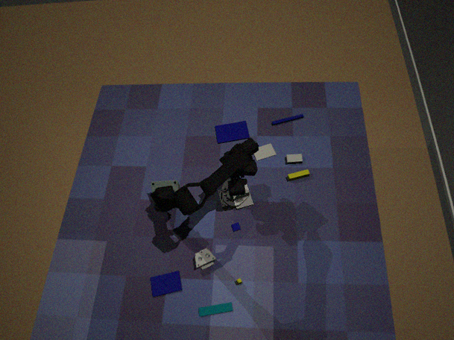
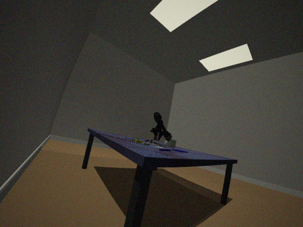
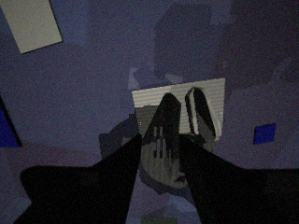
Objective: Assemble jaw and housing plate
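My gripper [image 3: 159, 138] is shut on a long dark grey jaw [image 3: 170, 114], which points away from me over the base. The white ribbed base plate [image 3: 216, 90] [image 1: 246, 203] lies under it. The other jaw [image 3: 204, 109], dark with pale edges, is at the base's right side in the wrist view, beside the held jaw with a narrow gap at the tips. The pins, the gear teeth and the held jaw's height above the base are hidden or too dark to tell. The pale housing plate [image 1: 204, 260], with two round holes, lies apart, below the arm in the top view.
A small blue block [image 1: 235, 226] [image 3: 264, 133] lies near the base. Blue slabs [image 1: 231, 132] [image 1: 166, 283], a teal bar [image 1: 215, 309], a yellow cube [image 1: 239, 281], a yellow bar [image 1: 298, 174], a white block [image 1: 294, 158], a pale flat plate [image 1: 266, 151] and a blue rod [image 1: 287, 119] lie around.
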Robot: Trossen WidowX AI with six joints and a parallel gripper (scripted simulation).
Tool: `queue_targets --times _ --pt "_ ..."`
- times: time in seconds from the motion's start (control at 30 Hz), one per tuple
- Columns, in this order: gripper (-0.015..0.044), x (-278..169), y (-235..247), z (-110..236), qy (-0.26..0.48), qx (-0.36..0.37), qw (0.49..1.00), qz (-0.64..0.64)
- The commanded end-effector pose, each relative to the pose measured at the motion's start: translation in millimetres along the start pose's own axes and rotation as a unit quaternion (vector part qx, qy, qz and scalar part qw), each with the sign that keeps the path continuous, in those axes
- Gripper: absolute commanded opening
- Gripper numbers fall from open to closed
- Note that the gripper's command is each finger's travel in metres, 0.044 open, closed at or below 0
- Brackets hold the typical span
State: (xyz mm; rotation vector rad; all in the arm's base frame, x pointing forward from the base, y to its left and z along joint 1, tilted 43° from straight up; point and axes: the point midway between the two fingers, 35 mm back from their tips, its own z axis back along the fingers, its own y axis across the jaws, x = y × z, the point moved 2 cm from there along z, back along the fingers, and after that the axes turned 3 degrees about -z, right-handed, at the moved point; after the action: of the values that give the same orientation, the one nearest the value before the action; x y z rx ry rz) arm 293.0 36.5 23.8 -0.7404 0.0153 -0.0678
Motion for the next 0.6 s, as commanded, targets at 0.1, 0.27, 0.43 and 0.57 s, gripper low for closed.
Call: queue_targets --times 0.1,0.27,0.43,0.57 --pt "0.0134 -2 0 -11 0.0 -0.003 1.0 0.004" --pt "0.0134 -2 -1 -19 0.0 -0.004 1.0 0.004" --pt "0.0134 -2 -1 -21 0.0 -0.004 1.0 0.004" --pt "0.0134 -2 -1 -21 0.0 -0.004 1.0 0.004"
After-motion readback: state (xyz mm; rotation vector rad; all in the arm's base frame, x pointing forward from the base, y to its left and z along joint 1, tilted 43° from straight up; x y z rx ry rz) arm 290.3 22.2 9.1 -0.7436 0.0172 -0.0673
